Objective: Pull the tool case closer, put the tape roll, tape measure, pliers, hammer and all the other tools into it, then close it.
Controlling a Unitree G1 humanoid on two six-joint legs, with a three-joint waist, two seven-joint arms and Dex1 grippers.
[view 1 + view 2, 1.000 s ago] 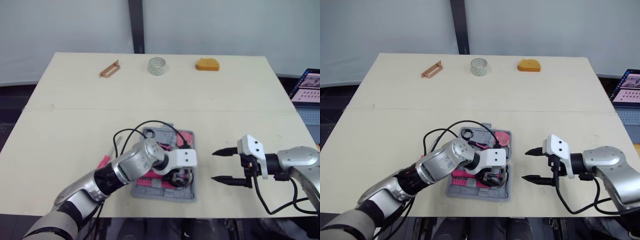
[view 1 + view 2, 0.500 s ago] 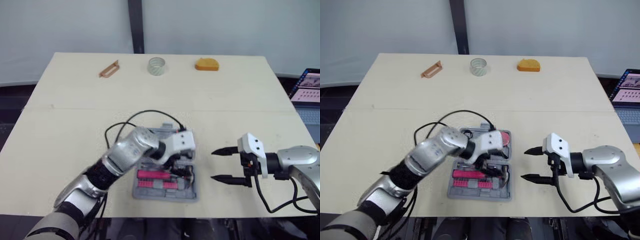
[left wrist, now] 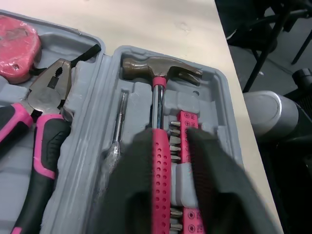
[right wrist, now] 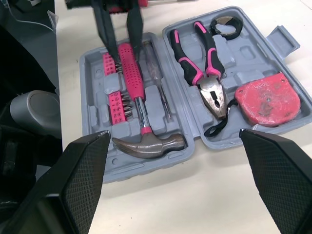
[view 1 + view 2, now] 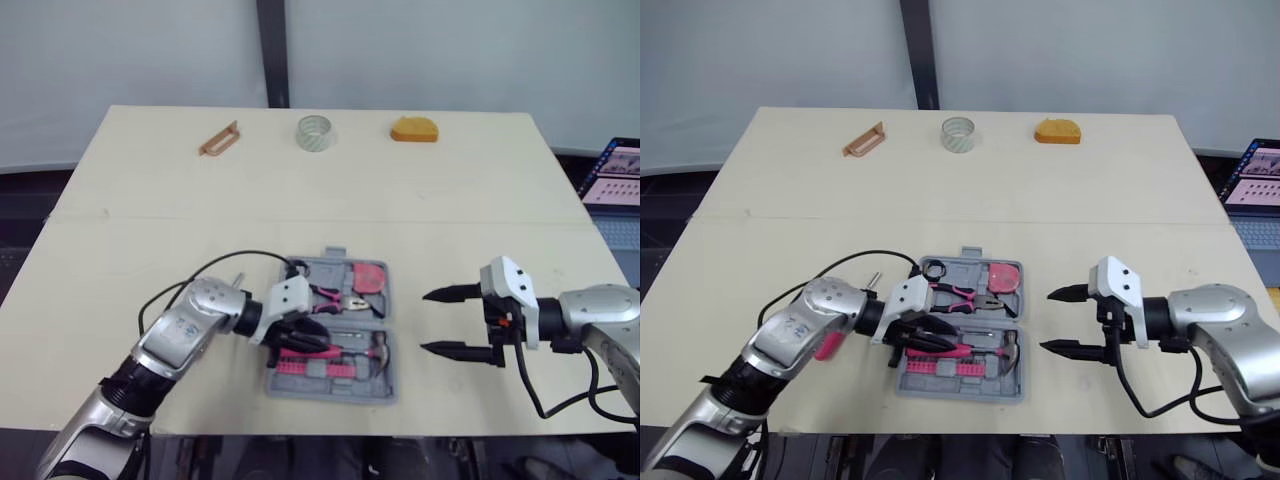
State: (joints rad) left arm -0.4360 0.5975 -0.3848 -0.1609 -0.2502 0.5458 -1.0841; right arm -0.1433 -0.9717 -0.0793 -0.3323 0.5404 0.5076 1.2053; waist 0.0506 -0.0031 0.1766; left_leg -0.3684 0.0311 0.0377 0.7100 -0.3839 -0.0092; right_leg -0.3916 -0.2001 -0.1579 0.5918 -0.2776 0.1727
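table [image 5: 450, 200]: tool case [image 5: 960, 388] near front edge, centre | in it: hammer [image 4: 139, 105] in near half, pliers [image 4: 202, 73] and tape measure [image 4: 265, 100] in far half (measure to the right) | clear ring [image 5: 314, 132] at far edge, well behind case | right gripper [image 5: 425, 322] right of case, apart

The tool case [image 4: 90, 63] lies open on the tabletop [image 4: 204, 195]. One half holds the hammer [image 4: 139, 105], its handle straddled by the left end effector [image 4: 124, 48]. The other half holds pliers [image 4: 202, 63], tape measure [image 4: 267, 103] and tape roll [image 4: 226, 27]. The right end effector [image 4: 174, 132] gapes wide.
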